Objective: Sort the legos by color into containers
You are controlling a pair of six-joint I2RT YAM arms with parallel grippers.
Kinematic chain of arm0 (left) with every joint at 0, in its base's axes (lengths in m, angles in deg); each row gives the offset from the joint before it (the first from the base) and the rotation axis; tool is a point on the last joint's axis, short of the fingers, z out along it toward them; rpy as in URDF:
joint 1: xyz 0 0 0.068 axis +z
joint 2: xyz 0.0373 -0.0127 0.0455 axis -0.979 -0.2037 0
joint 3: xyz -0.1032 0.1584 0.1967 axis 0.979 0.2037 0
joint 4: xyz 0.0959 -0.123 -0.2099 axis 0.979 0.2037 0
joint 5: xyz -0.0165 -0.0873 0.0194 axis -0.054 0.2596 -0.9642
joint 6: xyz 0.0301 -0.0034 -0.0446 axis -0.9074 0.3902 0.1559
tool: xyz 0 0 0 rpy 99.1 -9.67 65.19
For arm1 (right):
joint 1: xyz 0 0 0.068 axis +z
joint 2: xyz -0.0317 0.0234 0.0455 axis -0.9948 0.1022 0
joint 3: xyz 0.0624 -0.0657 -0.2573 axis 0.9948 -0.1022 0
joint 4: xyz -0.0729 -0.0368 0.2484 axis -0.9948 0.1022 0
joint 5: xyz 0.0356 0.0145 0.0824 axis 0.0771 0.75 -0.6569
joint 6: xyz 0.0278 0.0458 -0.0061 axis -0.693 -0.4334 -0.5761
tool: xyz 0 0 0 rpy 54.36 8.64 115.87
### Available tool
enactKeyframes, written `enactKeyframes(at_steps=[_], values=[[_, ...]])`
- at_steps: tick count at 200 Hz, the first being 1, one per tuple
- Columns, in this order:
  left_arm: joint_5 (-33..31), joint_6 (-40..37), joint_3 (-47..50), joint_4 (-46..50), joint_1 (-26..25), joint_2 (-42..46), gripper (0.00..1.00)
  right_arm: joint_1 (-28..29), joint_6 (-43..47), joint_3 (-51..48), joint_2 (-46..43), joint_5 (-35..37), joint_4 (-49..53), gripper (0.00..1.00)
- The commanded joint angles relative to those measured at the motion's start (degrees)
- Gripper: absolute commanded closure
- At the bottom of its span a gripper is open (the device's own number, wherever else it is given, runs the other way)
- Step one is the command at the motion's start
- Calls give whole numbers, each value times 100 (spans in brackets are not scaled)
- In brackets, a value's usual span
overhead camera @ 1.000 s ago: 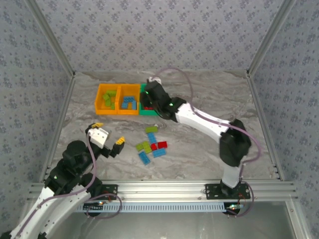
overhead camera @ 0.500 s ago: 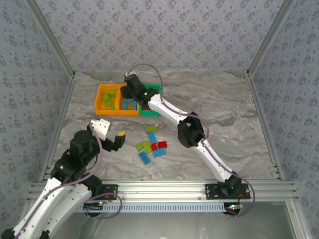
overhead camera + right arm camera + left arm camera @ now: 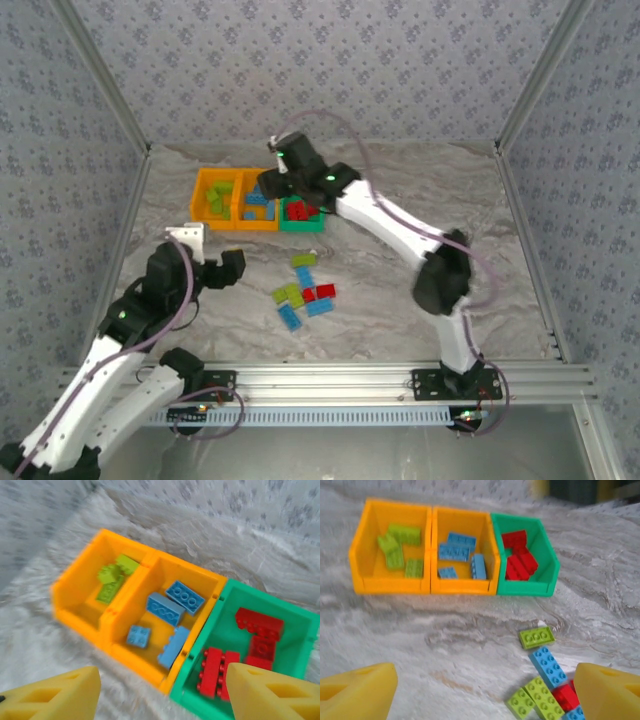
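Note:
Three containers stand in a row at the back left: an orange bin (image 3: 197,205) with lime green legos (image 3: 395,550), an orange bin (image 3: 258,224) with light blue legos (image 3: 172,605), and a green bin (image 3: 298,227) with red legos (image 3: 257,630). My right gripper (image 3: 272,186) hovers open over the middle and green bins, its jaws (image 3: 165,695) empty. Loose legos (image 3: 303,290) in all three colours lie mid-table. My left gripper (image 3: 226,269) is open to their left, high over the table, with nothing between its fingers (image 3: 357,692).
In the left wrist view a green brick (image 3: 536,636), a blue brick (image 3: 549,666), two more green ones (image 3: 535,699) and a red one (image 3: 565,696) lie by my right fingertip. Patterned walls close the table on three sides.
My right gripper swung left from above the green bin to over the blue-brick bin and its jaws opened. My left gripper shifted slightly left and back.

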Motion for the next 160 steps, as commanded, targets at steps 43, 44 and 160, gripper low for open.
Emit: enactKeyframes(at_steps=[43, 44, 160], values=[[1076, 2389, 130, -156, -272, -2272, 10, 962, 459, -3858, -3812, -672, 51, 15], [1070, 2407, 138, -181, -300, -2305, 10, 992, 438, -3968, -3896, -674, 28, 15], [-3, 3745, 495, -1342, -1703, -4249, 43, 1257, -434, -5664, -4836, -21, -175, 1]])
